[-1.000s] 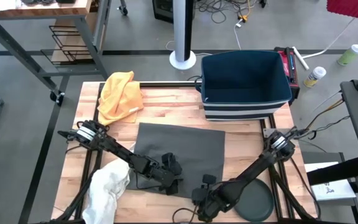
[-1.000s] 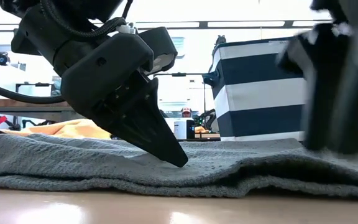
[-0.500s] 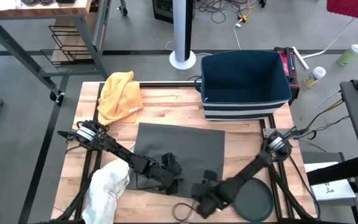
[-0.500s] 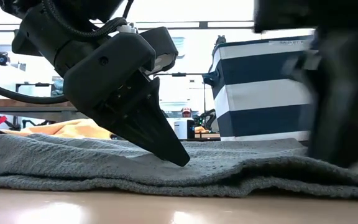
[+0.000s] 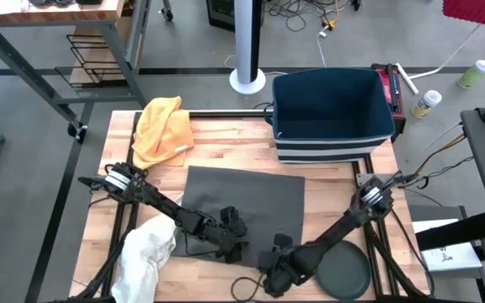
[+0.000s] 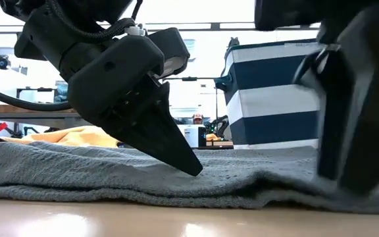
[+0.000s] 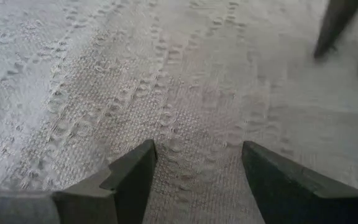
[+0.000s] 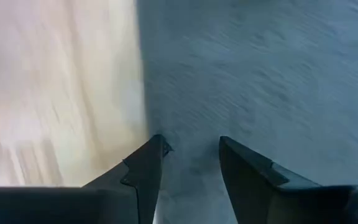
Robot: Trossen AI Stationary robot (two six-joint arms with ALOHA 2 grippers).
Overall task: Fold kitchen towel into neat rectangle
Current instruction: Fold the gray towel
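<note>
A dark grey kitchen towel lies spread flat on the wooden table. My left gripper is open over the towel's near part, slanting down, with its fingertips on the weave. My right gripper is open and points steeply down at the towel's near right edge. One of its fingers is at the line between cloth and bare wood, the other over the cloth. In the low view it looms dark at the right. My left gripper sets its open fingertips on the towel's top face, a little in from the near edge, slanting down from the table's left. Nothing is pinched between the fingers. The towel stays flat under them. Whether my right gripper touches the towel, I cannot tell.
A yellow cloth lies at the far left and a white cloth at the near left. A navy-and-white striped bin stands at the far right. A dark round disc sits at the near right, beside a cable loop.
My right gripper has come down toward the towel's near right edge; in the low view it fills more of the picture and reaches lower. The towel has kept its place.
</note>
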